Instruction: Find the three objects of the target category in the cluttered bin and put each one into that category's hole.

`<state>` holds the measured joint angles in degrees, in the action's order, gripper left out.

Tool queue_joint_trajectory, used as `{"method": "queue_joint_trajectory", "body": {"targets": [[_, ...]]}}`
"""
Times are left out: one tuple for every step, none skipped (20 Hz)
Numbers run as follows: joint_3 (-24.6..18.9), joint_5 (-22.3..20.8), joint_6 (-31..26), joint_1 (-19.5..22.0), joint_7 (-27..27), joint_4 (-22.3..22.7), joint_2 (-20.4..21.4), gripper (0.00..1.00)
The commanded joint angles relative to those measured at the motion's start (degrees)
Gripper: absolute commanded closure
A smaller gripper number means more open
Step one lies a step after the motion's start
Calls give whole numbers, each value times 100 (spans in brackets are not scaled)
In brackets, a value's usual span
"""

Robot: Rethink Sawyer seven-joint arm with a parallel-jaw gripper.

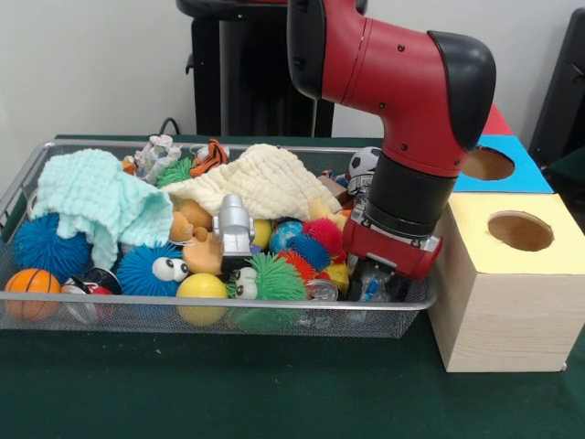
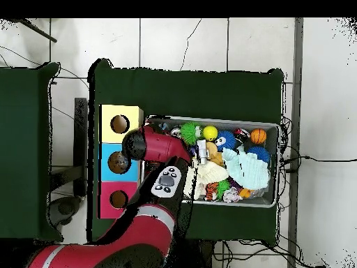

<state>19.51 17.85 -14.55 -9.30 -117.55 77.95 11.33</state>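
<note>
Overhead view is hiding my tool under the arm; I'm seeing it dipping into the bin's corner beside the yellow box, grip impossible to tell.

- A red arm is reaching up from the bottom edge, its black wrist end hanging over the bin's left end.
- A wire bin is sitting on the green table, crammed with toys.
- A pale green cloth is lying over toys at the right.
- Yellow, blue and red boxes are standing stacked in a column, touching the bin's left side, each showing a round hole.
</note>
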Motion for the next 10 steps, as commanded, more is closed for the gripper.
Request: {"method": "queue_joint_trajectory", "body": {"targets": [[-824, 113, -705, 283, -715, 84, -500, 100], [-818, 111, -834, 296, -689, 88, -412, 100], [-828, 110, -965, 323, -660, 96, -320, 100], [-842, 105, -1097, 348, -626, 120, -218, 100], [-846, 100, -1252, 379, -591, 116, -119, 100], [-850, 95, -1407, 410, -557, 112, -20, 100], [-847, 89, -1585, 443, -527, 79, 70, 100], [-821, 79, -1812, 492, -491, -30, 133, 100], [-801, 69, -2009, 517, -474, -96, 215, 100], [-781, 58, -2207, 542, -457, -162, 297, 100]]}}
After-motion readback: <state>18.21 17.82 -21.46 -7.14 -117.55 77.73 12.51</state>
